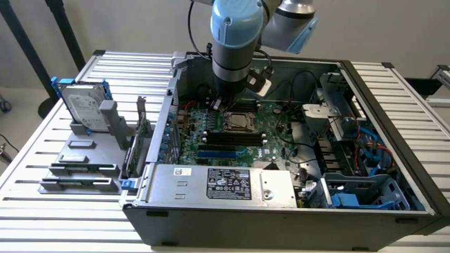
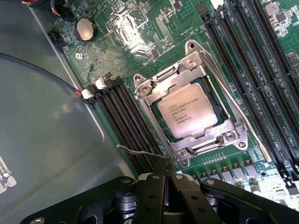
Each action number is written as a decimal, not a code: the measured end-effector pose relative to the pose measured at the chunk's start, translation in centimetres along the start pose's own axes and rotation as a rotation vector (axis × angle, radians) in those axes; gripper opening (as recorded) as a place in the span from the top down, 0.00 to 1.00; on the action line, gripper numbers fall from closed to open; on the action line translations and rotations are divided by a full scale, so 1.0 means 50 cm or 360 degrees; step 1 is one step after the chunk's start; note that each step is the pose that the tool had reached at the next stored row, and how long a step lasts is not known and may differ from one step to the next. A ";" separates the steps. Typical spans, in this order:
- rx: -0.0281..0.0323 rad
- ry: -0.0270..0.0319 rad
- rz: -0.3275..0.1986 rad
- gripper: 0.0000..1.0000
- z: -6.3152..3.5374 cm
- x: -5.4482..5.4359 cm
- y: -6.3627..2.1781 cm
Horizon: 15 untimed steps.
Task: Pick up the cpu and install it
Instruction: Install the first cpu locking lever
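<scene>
1. A power supply (image 1: pixel 225 184) lay along the near wall of the case (image 1: pixel 281 219). Outside the case, on the exterior view's left, a hard drive (image 1: pixel 83 108) stood in a grey holder (image 1: pixel 98 156).
2. Mid-board (image 1: pixel 188 150), the cpu (image 2: pixel 187 115) sat flat in its socket. A metal frame (image 2: pixel 153 92) lay over its edges and hid the rim. The print on its plate was too small to read.
3. The claw (image 2: pixel 166 168) hung just beside the socket, apart from the cpu. Its fingers were pressed together with nothing between them.
4. A thin wire lever (image 2: pixel 140 151) ended by the fingertips; whether they touched could not be made out.
5. In the exterior view the arm (image 1: pixel 235 52) came down at the socket's far side. It covered the claw's tips, and its upper part ran out of view above.
</scene>
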State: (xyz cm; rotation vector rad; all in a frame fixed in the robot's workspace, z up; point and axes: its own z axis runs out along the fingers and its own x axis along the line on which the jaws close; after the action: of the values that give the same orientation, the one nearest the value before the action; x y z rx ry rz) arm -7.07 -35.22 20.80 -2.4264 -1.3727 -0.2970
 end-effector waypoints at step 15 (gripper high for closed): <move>0.00580 -0.00240 0.0026 0.89 0.011 0.003 0.004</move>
State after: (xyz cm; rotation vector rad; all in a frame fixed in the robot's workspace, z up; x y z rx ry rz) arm -6.82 -34.96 20.31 -2.4139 -1.3519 -0.2479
